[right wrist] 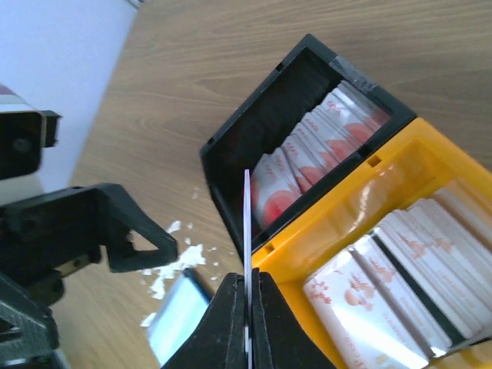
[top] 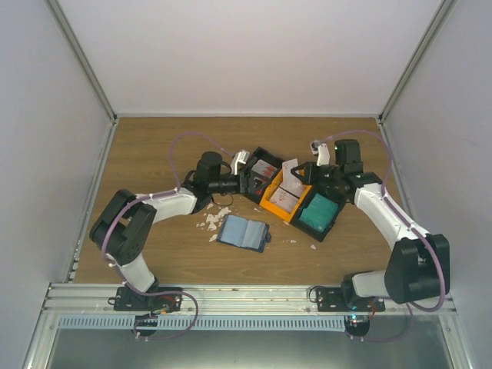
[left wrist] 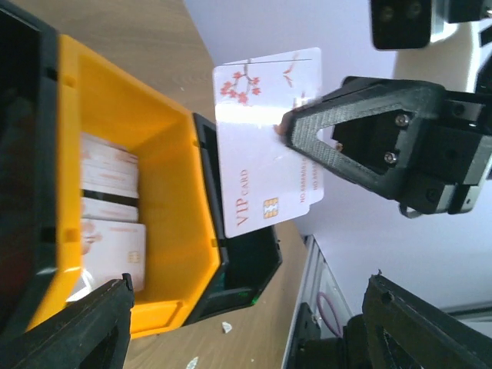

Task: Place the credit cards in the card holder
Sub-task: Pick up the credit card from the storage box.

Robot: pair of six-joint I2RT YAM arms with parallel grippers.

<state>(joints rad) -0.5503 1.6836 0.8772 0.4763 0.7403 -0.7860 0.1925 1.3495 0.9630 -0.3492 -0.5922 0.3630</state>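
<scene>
My right gripper [right wrist: 247,280] is shut on two white credit cards [right wrist: 247,223], seen edge-on, and holds them upright above the orange tray [right wrist: 338,223]. In the left wrist view the front card [left wrist: 261,161] shows red blossoms, "VIP CARD" and a chip. My left gripper [left wrist: 250,286] is open and empty, close beside the held cards, over the trays. More credit cards lie in the orange tray [left wrist: 108,200] and red-and-white ones in the black tray [right wrist: 307,154]. The card holder [top: 244,233] lies open on the table in front of the trays, its blue-grey inside up.
A third tray with a teal inside [top: 319,215] stands right of the orange tray [top: 270,206]. Torn white scraps [top: 211,219] lie left of the card holder. Grey walls enclose the wooden table [top: 154,154] on three sides.
</scene>
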